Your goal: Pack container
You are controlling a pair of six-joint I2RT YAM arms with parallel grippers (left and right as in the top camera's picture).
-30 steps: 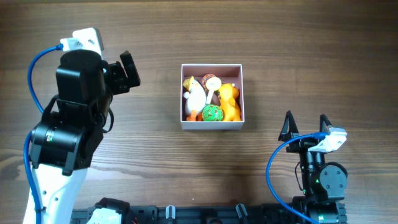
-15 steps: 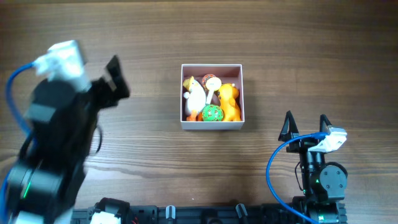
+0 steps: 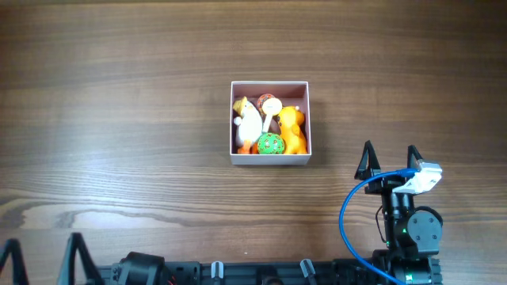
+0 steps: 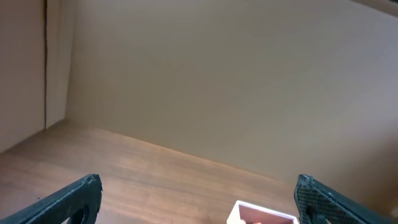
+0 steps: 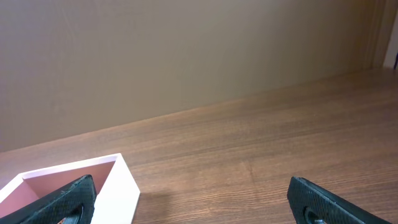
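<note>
The container (image 3: pixel 269 159), a small square white box with a pink inside, stands at the table's centre. It holds a white toy (image 3: pixel 249 120), a green ball (image 3: pixel 270 143), an orange toy (image 3: pixel 291 129) and a small round piece (image 3: pixel 270 103). My left gripper (image 3: pixel 41 245) is open and empty at the near left corner, with only its fingertips showing. In the left wrist view (image 4: pixel 199 202) the container's corner (image 4: pixel 261 214) lies ahead on the right. My right gripper (image 3: pixel 389 150) is open and empty, to the near right of the container. In the right wrist view (image 5: pixel 189 202) the container's wall (image 5: pixel 118 186) lies at the left.
A black mounting rail (image 3: pixel 238 273) runs along the table's near edge. A blue cable (image 3: pixel 346 214) loops beside the right arm's base. A plain beige wall (image 5: pixel 186 56) rises behind the table's far edge.
My left arm has pulled back from the left of the container to the near left corner, so only its fingertips show now. The right arm and the container have not moved.
</note>
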